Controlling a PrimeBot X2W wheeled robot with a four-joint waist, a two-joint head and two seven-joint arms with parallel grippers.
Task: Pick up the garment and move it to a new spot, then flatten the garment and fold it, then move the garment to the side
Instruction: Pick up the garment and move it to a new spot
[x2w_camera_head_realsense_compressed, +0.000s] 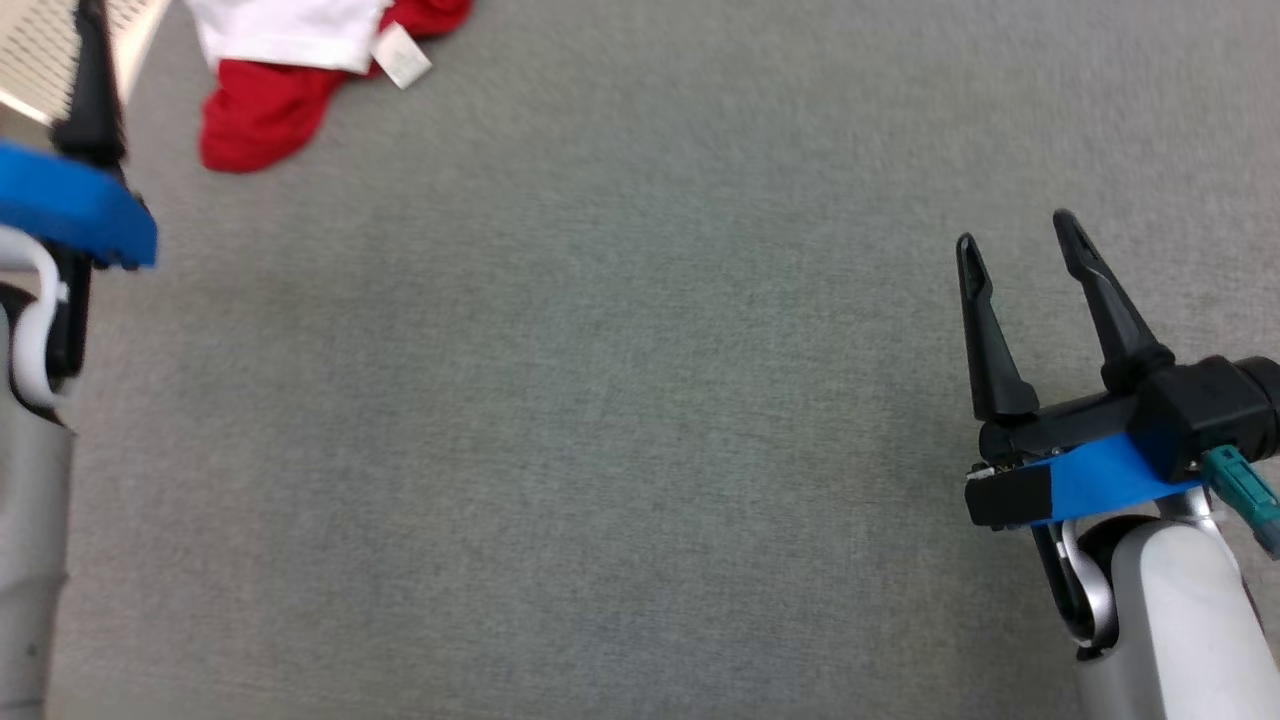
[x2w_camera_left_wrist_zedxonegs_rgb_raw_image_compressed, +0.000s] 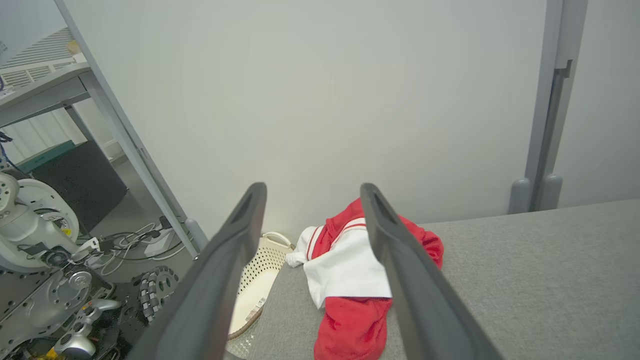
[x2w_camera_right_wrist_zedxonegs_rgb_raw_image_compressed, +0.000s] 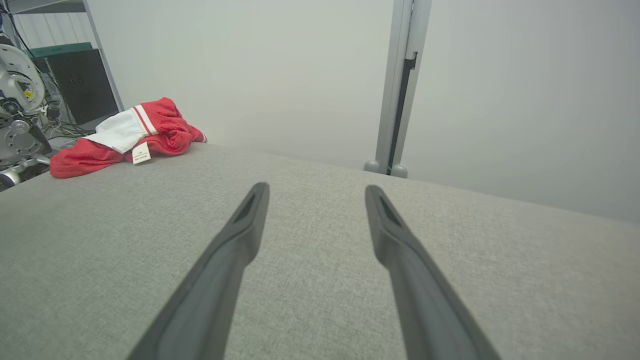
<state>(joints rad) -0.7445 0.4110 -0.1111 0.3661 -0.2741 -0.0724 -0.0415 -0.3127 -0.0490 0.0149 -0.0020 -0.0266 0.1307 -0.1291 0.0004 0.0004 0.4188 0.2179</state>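
The red-and-white garment (x2w_camera_head_realsense_compressed: 270, 100) is lying crumpled at the eleven o'clock corner of the grey table (x2w_camera_head_realsense_compressed: 600, 400), to the right of a perforated basket (x2w_camera_left_wrist_zedxonegs_rgb_raw_image_compressed: 255, 285) standing off the edge. The left gripper (x2w_camera_left_wrist_zedxonegs_rgb_raw_image_compressed: 312, 192) is pointing straight at it, fingers spread wide, likely lining up the pick. The right gripper (x2w_camera_head_realsense_compressed: 1015, 232) is hovering at four o'clock, equally wide and empty, well apart from the cloth.
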